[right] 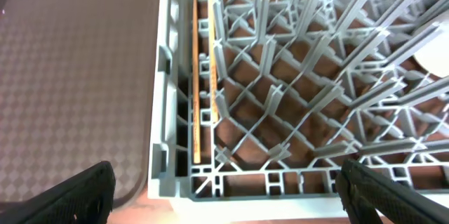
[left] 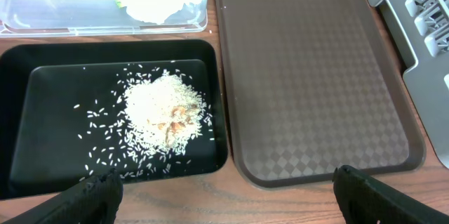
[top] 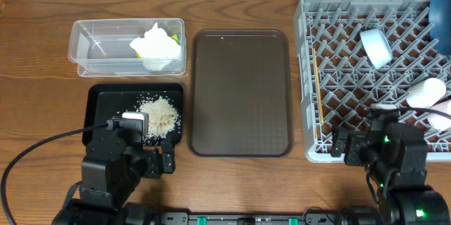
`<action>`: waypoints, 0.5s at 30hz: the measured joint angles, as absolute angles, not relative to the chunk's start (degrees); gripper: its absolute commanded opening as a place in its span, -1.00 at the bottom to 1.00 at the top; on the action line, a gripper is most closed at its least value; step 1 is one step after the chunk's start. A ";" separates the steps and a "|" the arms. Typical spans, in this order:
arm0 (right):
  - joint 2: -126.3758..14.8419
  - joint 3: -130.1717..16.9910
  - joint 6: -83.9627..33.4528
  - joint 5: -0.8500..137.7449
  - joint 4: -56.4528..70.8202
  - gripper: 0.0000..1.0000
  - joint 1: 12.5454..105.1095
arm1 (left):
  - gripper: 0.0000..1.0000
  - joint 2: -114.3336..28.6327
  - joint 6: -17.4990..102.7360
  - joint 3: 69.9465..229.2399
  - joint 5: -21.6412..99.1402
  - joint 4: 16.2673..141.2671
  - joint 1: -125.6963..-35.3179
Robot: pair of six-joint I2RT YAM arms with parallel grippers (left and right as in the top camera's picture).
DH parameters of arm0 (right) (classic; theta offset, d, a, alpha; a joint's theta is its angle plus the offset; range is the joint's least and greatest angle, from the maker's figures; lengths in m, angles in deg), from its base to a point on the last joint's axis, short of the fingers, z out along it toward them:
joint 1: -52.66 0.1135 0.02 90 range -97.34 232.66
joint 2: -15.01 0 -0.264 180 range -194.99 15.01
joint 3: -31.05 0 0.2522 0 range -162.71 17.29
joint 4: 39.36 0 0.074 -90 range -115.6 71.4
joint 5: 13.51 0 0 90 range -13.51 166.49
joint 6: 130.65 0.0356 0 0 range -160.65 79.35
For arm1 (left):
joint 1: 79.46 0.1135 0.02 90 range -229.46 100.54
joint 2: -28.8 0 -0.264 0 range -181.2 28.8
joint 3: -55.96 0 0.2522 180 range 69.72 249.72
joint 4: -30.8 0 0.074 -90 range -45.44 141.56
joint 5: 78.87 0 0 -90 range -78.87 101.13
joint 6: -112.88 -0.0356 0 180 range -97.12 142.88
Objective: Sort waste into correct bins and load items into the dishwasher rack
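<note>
Overhead view: a large square grey plastic dishwasher rack [top: 310, 77] fills the right side of a wooden table [top: 42, 13]. Inside it, thin wooden chopsticks [top: 318, 98] lie along the left wall. A white bowl with a pale blue rim [top: 375, 47] sits among the far pegs, and a dark blue round plate [top: 440, 10] is in the far right corner. A pale small cup [top: 426, 92] and a pinkish small cup [top: 444, 117] rest at the right edge. A flat brown serving tray [top: 241, 91] lies in the middle.

Far left, a clear plastic tub [top: 91, 45] holds a crumpled white paper napkin [top: 153, 41] and a yellow-green wrapper [top: 173, 39]. Near left, a shallow glossy black tray [top: 99, 105] holds loose white rice scraps [top: 161, 114].

The left gripper [left: 226, 176] hovers near the black tray's near right corner, jaws wide apart and empty. The right gripper [right: 226, 169] hovers at the rack's near left corner, jaws also spread and empty.
</note>
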State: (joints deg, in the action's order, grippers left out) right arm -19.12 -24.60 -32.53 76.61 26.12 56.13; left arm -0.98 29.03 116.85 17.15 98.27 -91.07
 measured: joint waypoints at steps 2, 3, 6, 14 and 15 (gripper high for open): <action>-16.96 -23.88 -32.53 77.40 25.29 0.99 56.13 | 0.96 -0.98 29.03 116.85 17.15 98.27 -91.07; -15.76 -23.34 -32.53 77.66 24.59 0.98 56.13 | 0.96 -0.98 29.03 116.85 17.15 98.27 -91.07; -9.92 -19.68 -32.53 78.27 20.72 0.99 56.13 | 0.97 -0.98 29.03 116.85 17.15 98.32 -91.07; 4.90 -4.49 -32.53 76.65 1.60 0.99 56.13 | 0.96 -0.98 29.03 116.83 17.15 98.27 -91.07; 6.38 -2.61 -32.49 76.20 -1.26 0.99 56.13 | 0.96 -0.98 29.03 116.83 17.15 98.27 -91.07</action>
